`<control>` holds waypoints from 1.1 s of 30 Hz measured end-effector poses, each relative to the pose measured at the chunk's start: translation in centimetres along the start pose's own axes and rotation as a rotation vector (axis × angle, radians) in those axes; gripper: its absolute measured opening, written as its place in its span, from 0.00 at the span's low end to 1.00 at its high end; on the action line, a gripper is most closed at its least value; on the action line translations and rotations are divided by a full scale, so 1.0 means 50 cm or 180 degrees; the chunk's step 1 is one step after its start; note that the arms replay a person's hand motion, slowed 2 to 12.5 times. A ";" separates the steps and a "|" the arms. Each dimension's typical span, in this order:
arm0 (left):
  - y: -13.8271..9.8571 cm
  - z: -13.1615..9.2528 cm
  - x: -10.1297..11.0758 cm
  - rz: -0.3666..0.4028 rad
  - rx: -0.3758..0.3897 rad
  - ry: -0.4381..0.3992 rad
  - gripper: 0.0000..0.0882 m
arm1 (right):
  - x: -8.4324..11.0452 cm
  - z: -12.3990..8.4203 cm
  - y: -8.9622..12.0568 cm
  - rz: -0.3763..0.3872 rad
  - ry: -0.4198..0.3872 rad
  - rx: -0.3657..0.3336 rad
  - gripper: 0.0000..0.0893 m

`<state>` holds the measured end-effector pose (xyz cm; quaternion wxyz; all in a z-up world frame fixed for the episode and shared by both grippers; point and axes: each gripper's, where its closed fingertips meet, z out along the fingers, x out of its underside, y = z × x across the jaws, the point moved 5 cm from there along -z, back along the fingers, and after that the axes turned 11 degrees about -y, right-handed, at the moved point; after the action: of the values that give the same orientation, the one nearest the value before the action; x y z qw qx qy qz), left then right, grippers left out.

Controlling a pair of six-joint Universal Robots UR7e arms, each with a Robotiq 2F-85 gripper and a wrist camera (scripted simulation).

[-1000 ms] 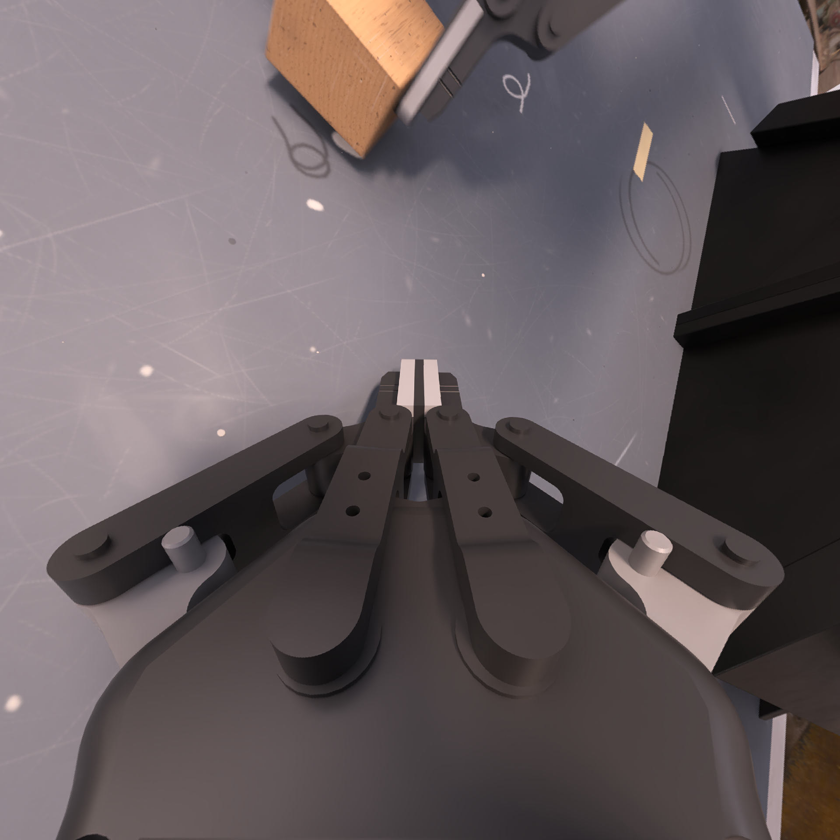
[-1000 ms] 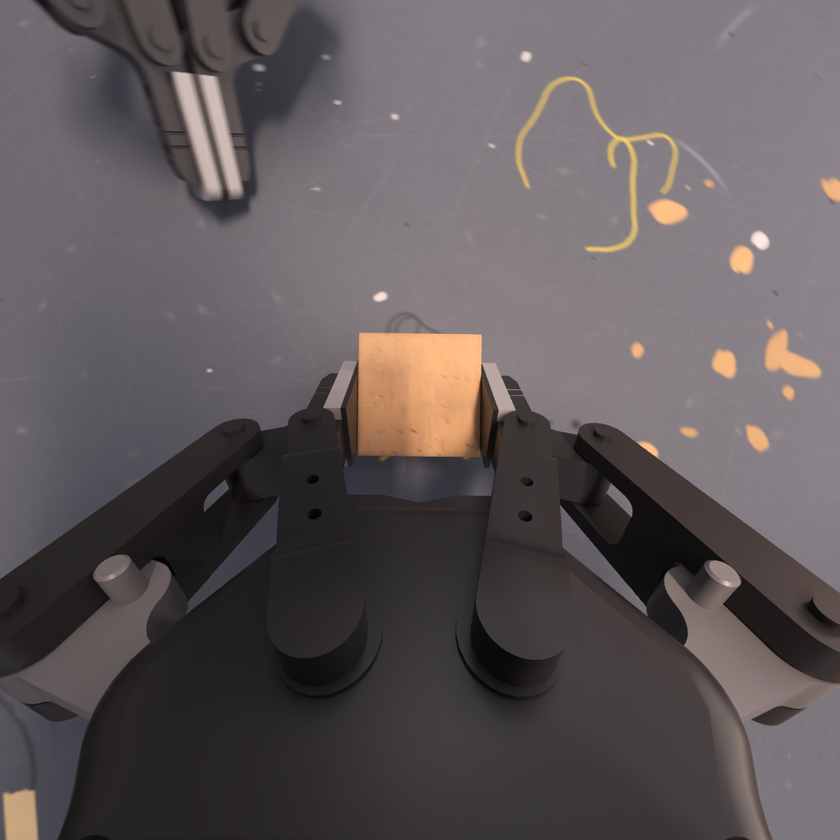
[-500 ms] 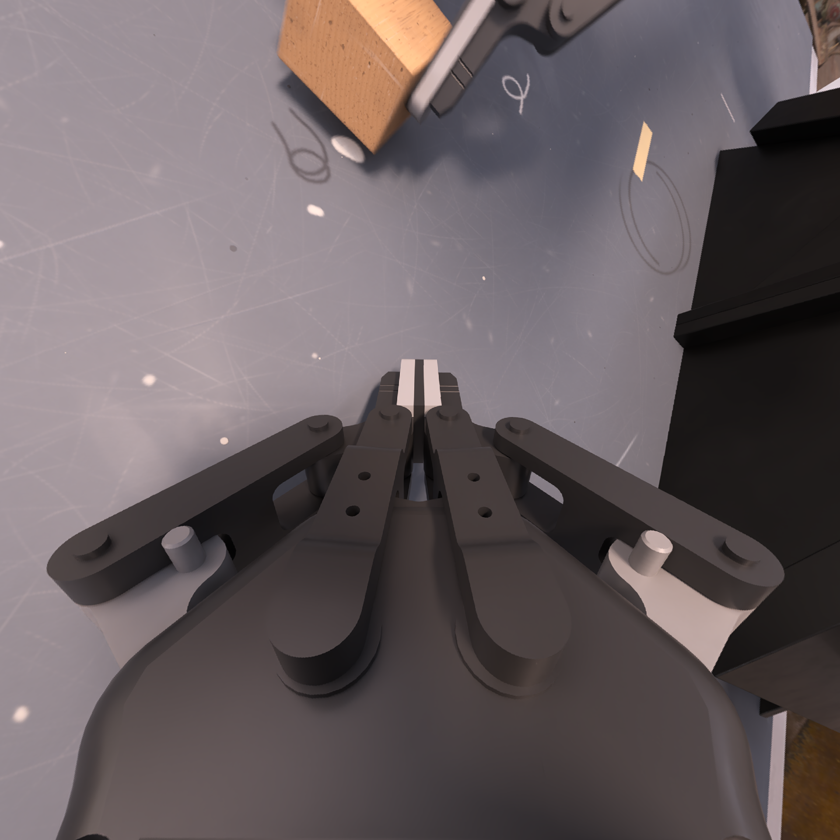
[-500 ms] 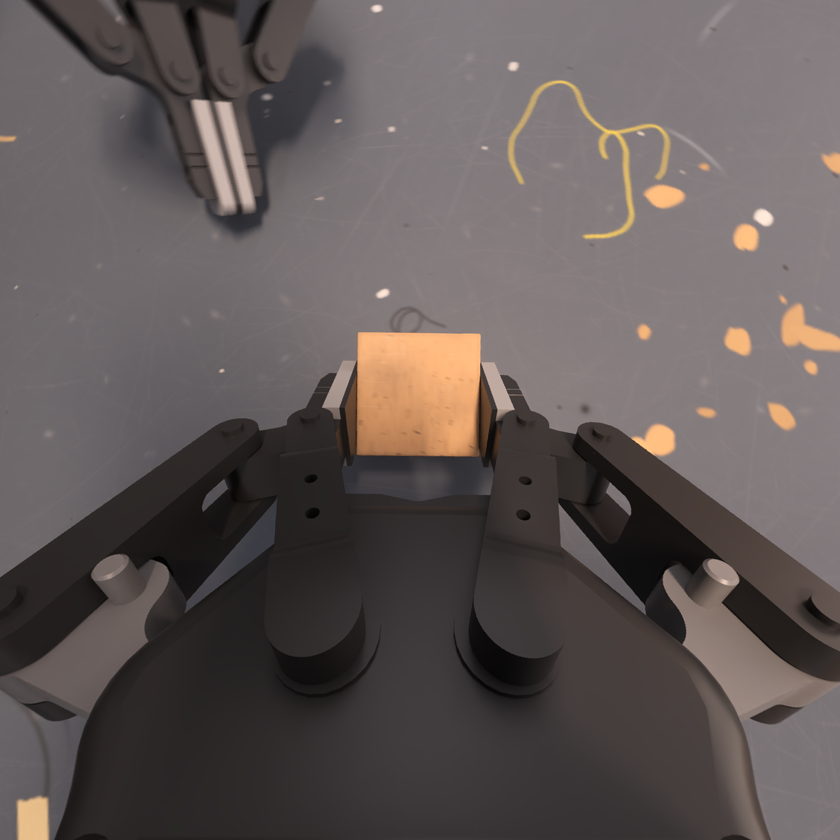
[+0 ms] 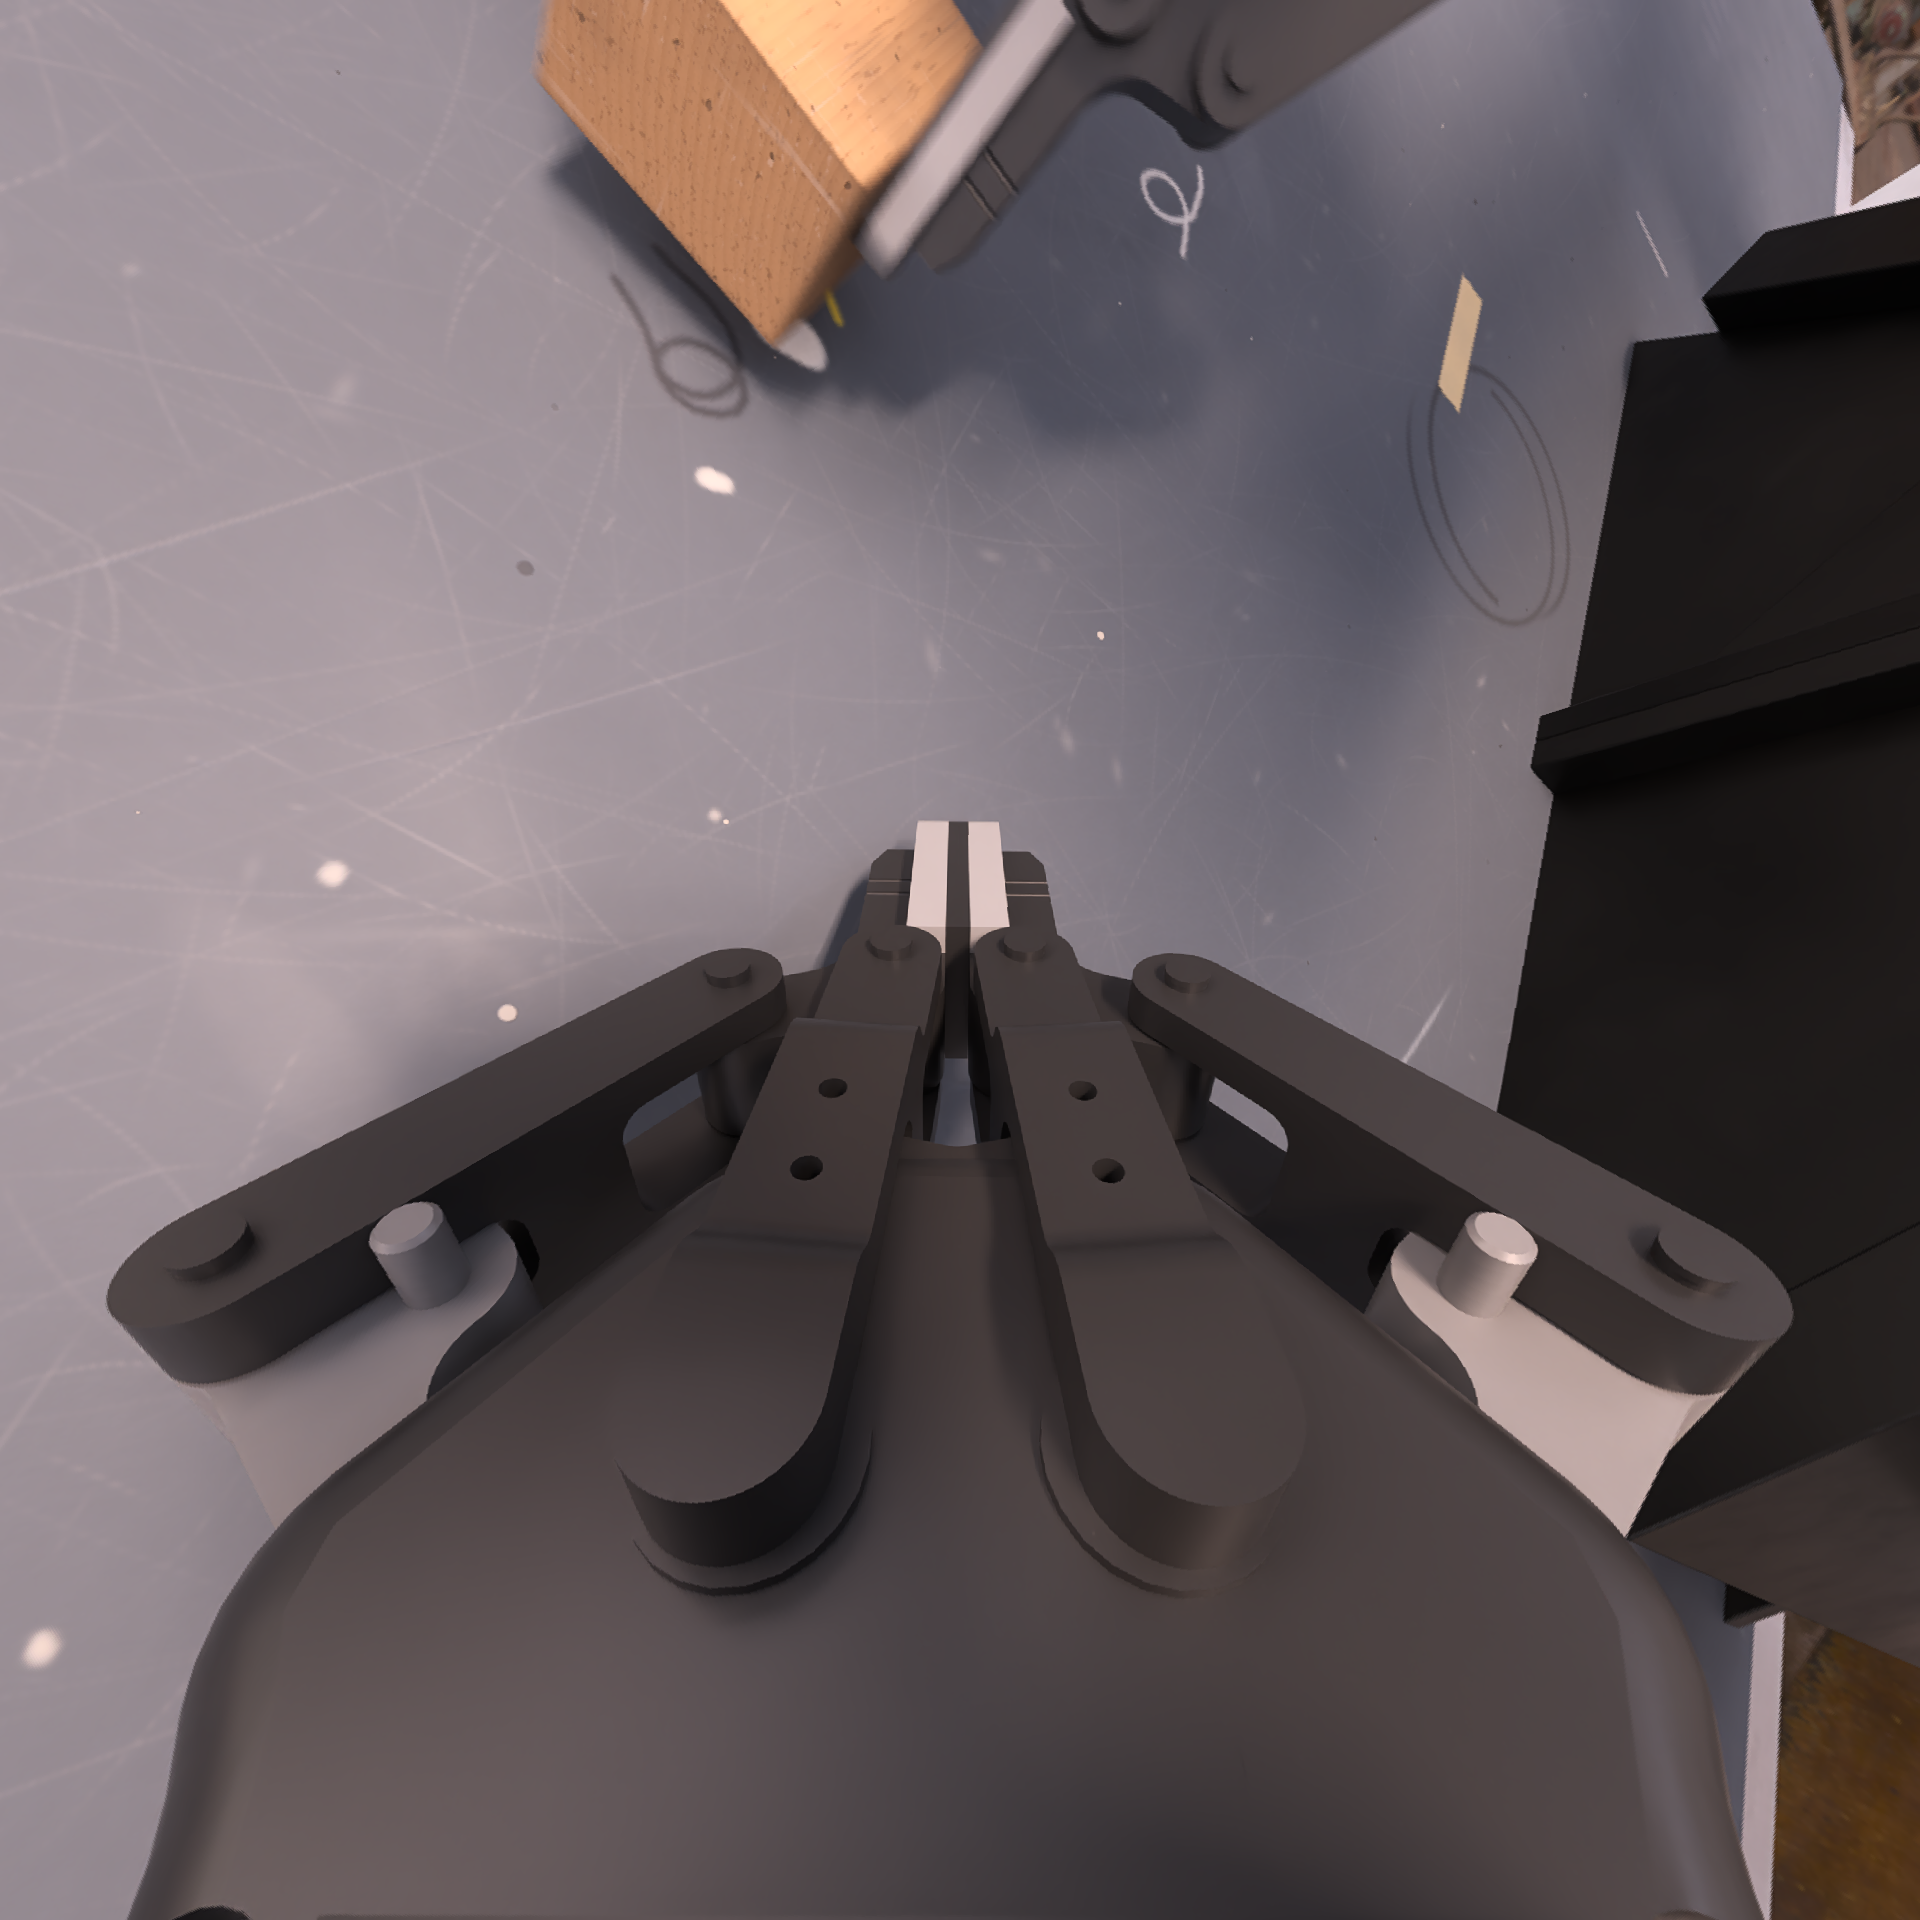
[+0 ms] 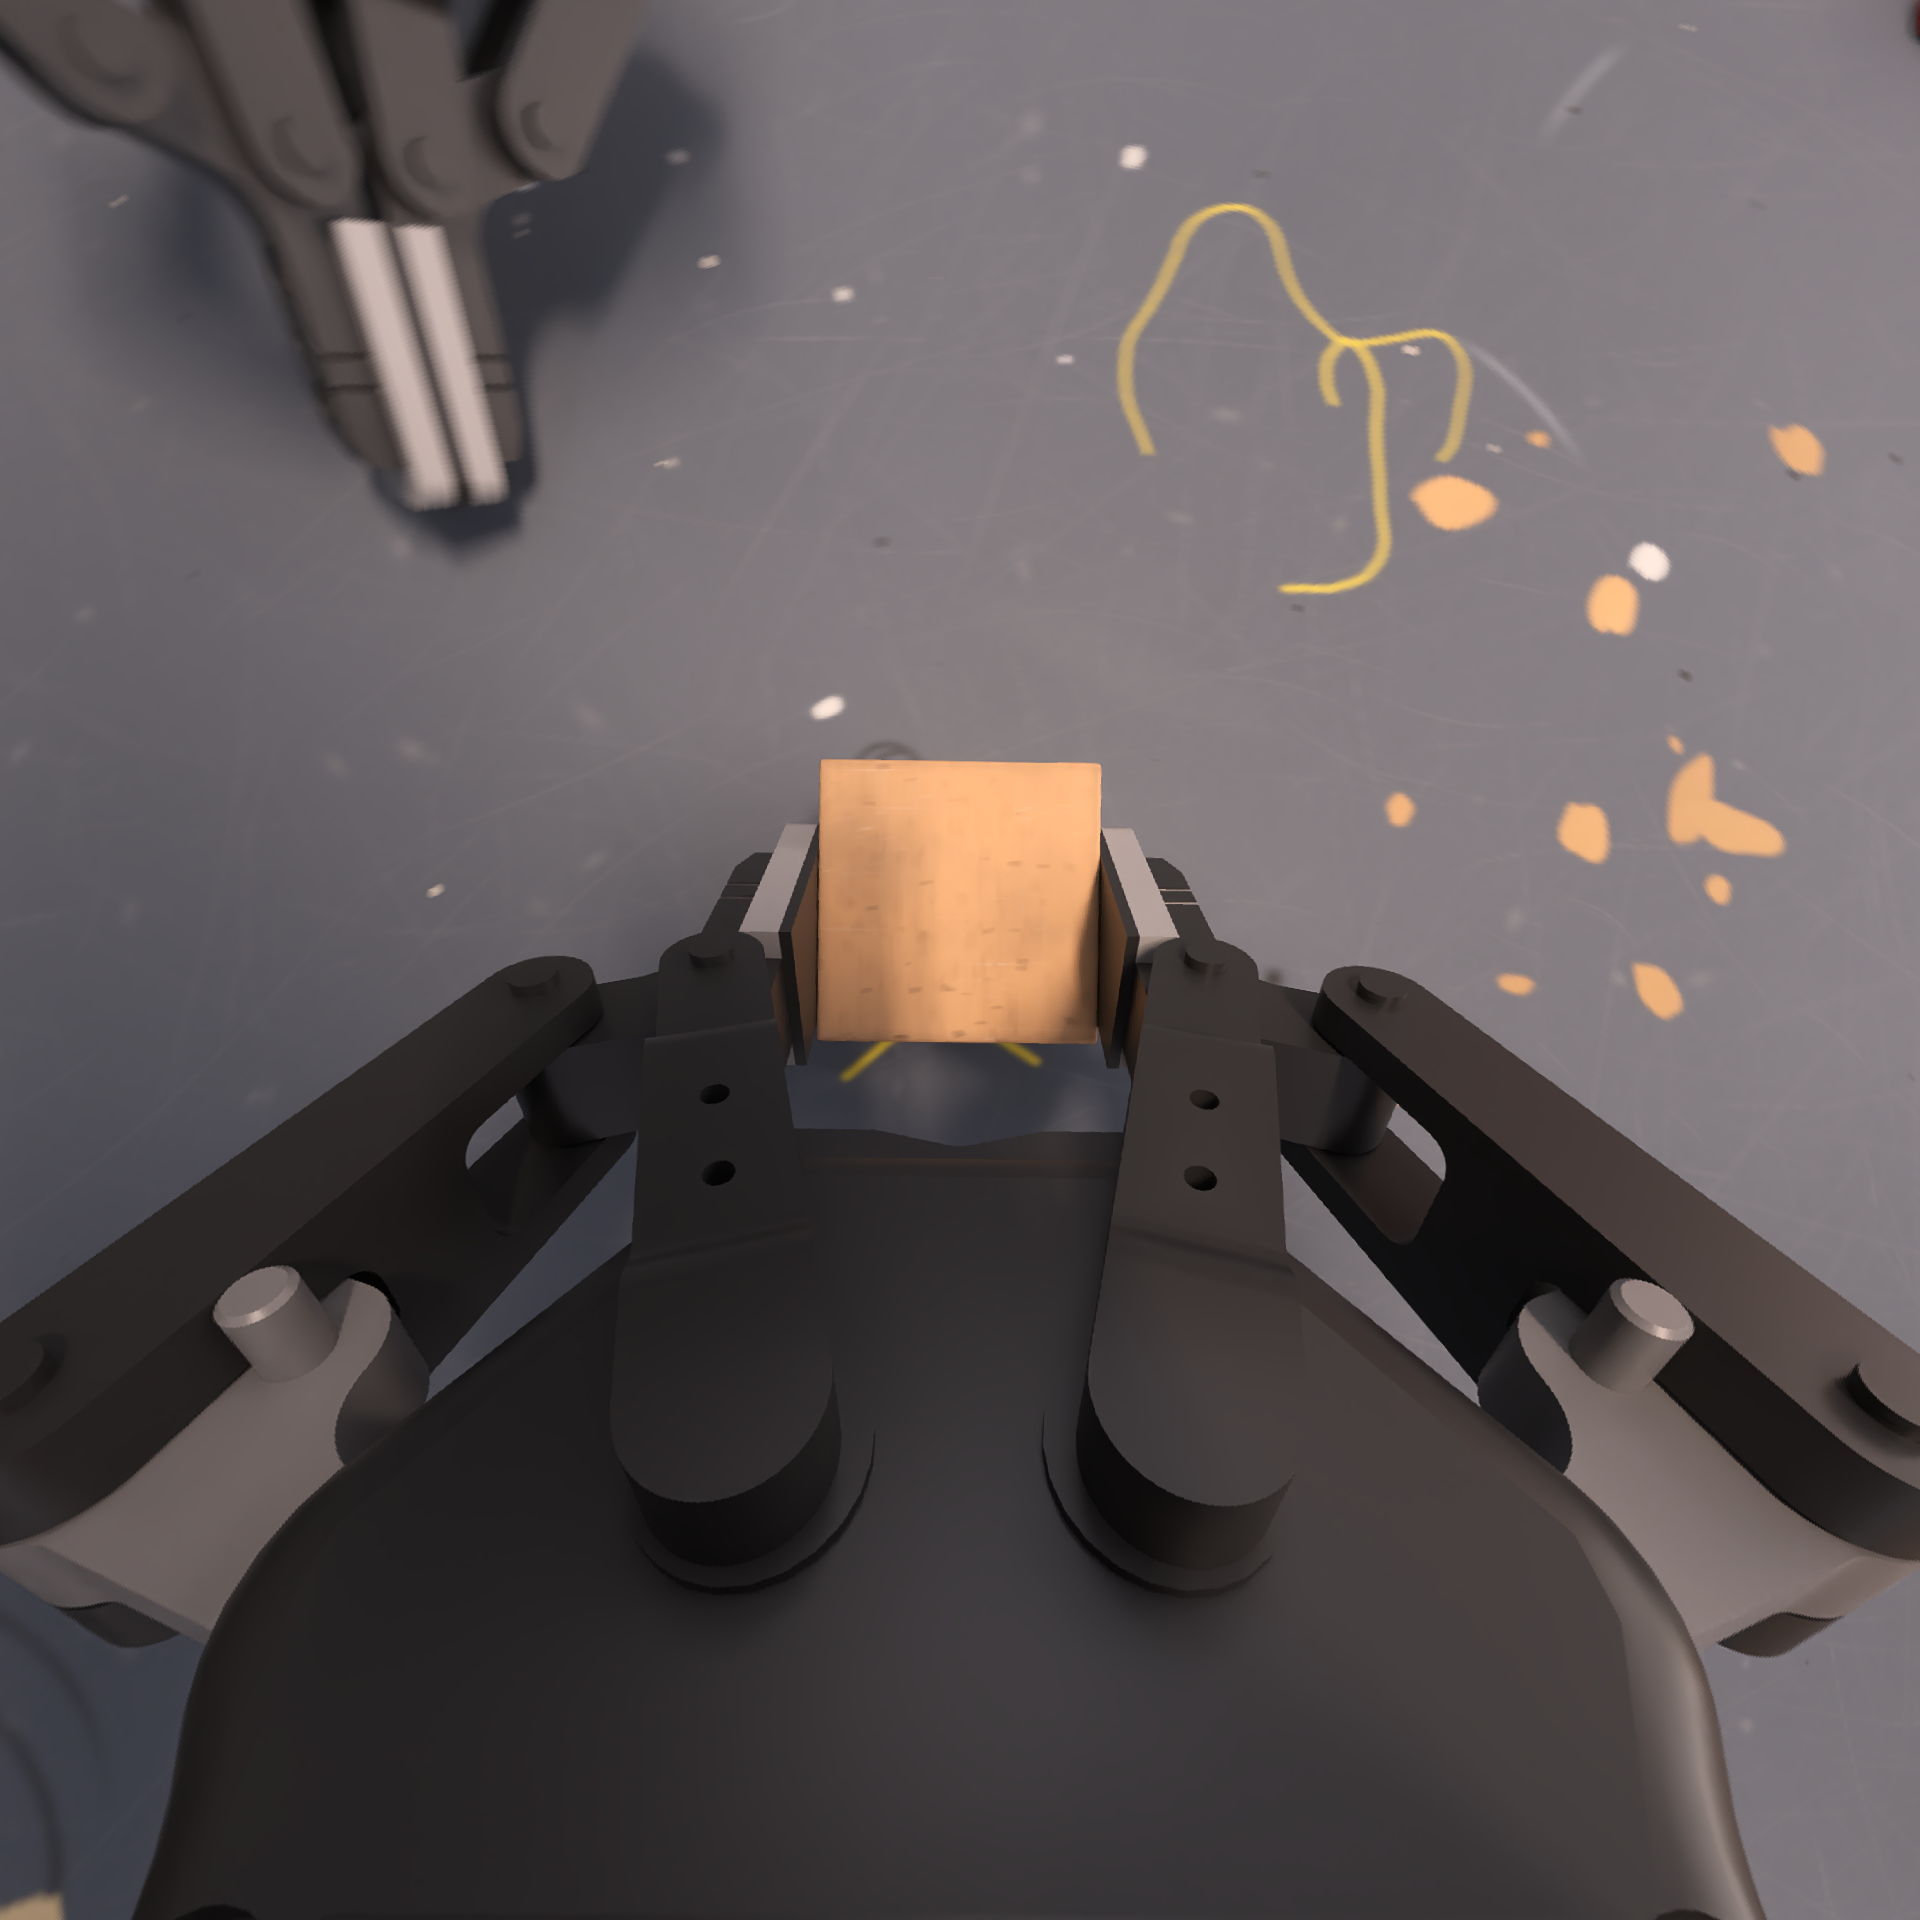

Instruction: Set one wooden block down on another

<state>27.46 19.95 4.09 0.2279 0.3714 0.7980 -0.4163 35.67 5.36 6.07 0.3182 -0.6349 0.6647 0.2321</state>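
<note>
- Right claw [image 6: 958, 914] clamped on a wooden block [image 6: 958, 899], pads flat against its two sides; underside of the block hidden.
- Held clear of the grey table [image 6: 935, 540]; yellow scribble [image 6: 1309, 395] and orange spots beyond.
- Left claw [image 5: 958, 878] pinched fully together on nothing, hovering over scratched table.
- Black box [image 5: 1745, 831] close on its right, cut off by the frame.
- Farther off, same block cut off at the top edge; only one block visible anywhere.
</note>
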 end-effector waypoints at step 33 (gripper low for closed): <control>0.001 0.000 -0.001 -0.0018 -0.0020 -0.0016 0.00 | 0.001 0.010 -0.045 0.0321 -0.0241 0.0047 0.48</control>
<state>27.53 19.92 4.11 0.2300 0.3674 0.7997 -0.4154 37.94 5.48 5.92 0.3357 -0.5889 0.6850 0.2668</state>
